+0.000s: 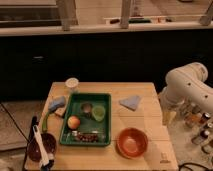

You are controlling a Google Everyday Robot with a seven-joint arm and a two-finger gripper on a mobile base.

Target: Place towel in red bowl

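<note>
The towel, a small pale grey-blue folded cloth, lies flat on the wooden table, right of the green tray. The red bowl, round with a paler orange inside, stands near the table's front edge, below the towel and right of the tray; it looks empty. My white arm is off the table's right side. Its gripper hangs high by the table's right edge, to the right of the towel and apart from it.
The tray holds an orange fruit, a green cup, a small dark can and a dark packet. A blue pad, white cup, maroon bowl and white-handled tool lie left. Bottles stand at the right.
</note>
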